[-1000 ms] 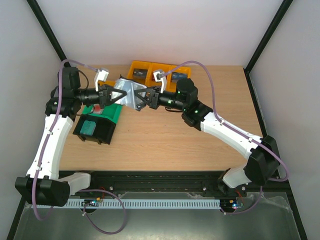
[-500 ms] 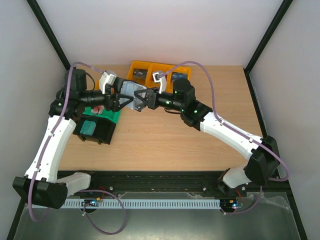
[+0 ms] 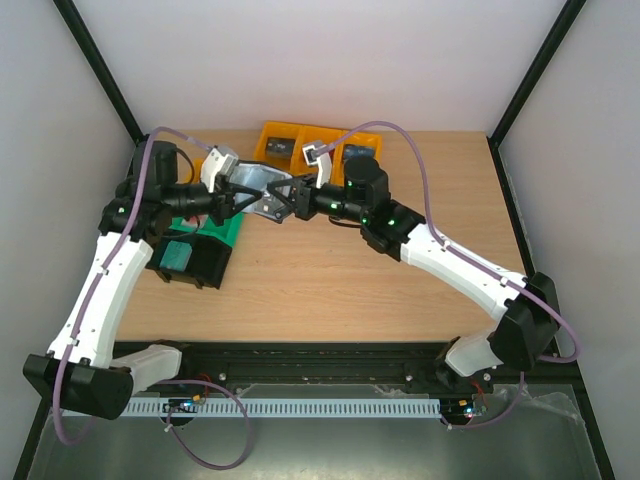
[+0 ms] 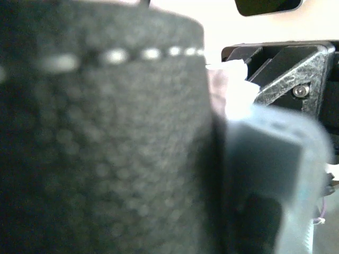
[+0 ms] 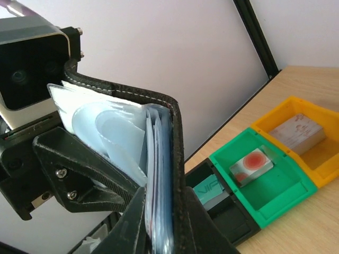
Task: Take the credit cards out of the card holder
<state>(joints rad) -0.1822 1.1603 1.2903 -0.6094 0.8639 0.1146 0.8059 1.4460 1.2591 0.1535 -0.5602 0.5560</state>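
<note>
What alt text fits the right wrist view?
The right gripper pinches an open black card holder, clear pockets fanned, while the left gripper holds its far flap. On the table beyond sit a black bin, a green bin and a yellow bin, each holding a thick block.

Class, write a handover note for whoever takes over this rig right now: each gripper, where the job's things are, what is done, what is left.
Left gripper: shut on the card holder, raised between both arms.
Right gripper: shut on the same holder's opposite edge.
Done: card holder lifted and held by both grippers.
Left: the clear pockets hang open; whether any card is inside cannot be told. Check them and pull out any cards.
</note>
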